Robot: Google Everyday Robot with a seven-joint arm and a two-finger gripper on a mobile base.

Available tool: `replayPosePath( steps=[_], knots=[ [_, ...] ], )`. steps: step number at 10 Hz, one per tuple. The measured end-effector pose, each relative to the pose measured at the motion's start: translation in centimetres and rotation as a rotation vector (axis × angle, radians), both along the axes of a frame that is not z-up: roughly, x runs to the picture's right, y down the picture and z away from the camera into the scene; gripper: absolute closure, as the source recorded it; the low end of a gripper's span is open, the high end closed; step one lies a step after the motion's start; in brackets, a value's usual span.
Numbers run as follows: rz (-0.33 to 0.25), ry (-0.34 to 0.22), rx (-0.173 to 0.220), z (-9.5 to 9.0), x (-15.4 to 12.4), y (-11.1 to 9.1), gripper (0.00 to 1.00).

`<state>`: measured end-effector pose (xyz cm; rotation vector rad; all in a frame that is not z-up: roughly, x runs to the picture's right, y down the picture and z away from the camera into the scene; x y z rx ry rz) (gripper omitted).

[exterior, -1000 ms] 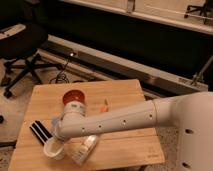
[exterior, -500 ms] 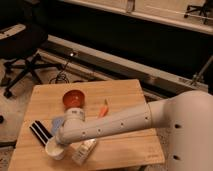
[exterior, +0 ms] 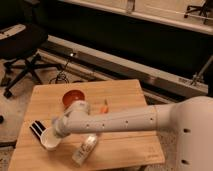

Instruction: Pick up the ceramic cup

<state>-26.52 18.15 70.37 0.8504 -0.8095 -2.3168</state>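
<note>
1. I see the bottle (exterior: 85,149) lying at lower centre on the table (exterior: 125,92).
2. Cup (exterior: 49,140) at lower left, tilted, at the gripper's fingertips.
3. Gripper's fingers are at the cup's rim; grip state: cannot tell.
4. Bowl (exterior: 73,97) farther back, above the arm (exterior: 115,121).

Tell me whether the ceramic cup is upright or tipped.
Tipped: the ceramic cup leans with its open mouth facing the camera, at the table's front left. The end effector is at its rim.
</note>
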Motion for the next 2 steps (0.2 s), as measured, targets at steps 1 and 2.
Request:
replayPosePath(
  steps=[1,2],
  knots=[
    [0.085,-0.053,0.019,-1.1,1.1,-2.7,1.0],
    [0.13,-0.079,0.029,-1.6,2.0,-3.9,1.0]
  ],
)
